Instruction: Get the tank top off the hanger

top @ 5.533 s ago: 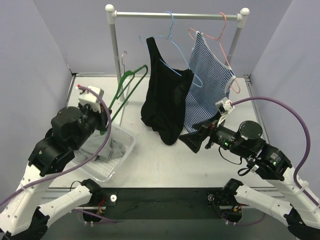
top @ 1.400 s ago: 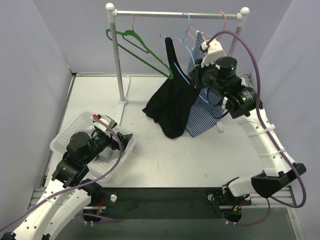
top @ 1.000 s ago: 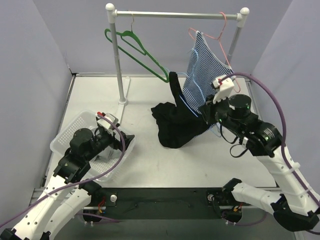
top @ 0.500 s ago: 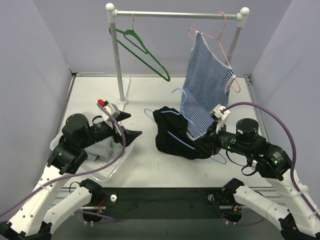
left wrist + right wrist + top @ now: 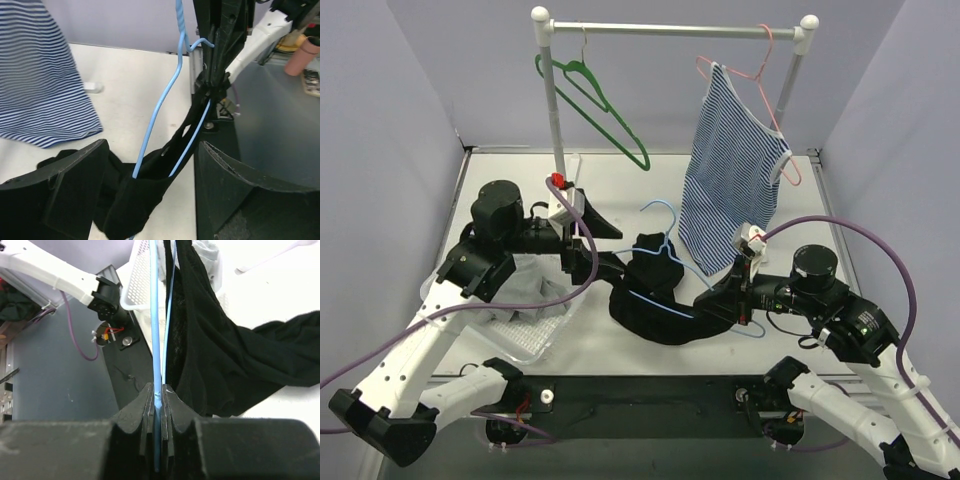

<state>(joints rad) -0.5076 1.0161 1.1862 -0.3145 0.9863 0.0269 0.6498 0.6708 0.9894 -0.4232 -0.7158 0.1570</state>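
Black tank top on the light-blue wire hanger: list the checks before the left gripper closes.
1. Right gripper shut on the light-blue wire hanger: ok.
2. Left gripper open, jaws either side of the black tank top: ok.
3. Tank top freed from the hanger: not ok, a strap hangs on the wire.
4. Hanger wire outside the left jaws: not ok, it runs between them.
5. Striped tank top apart from the left gripper: ok.

- Plain lavender walls (image 5: 640,90) close in the back and both sides;
- a white table (image 5: 820,200) spans the space between them, evenly lit;
- a clothes rail (image 5: 670,30), grey bar with white corner joints, stands at its far end;
- a black strip (image 5: 650,400) runs along its near edge
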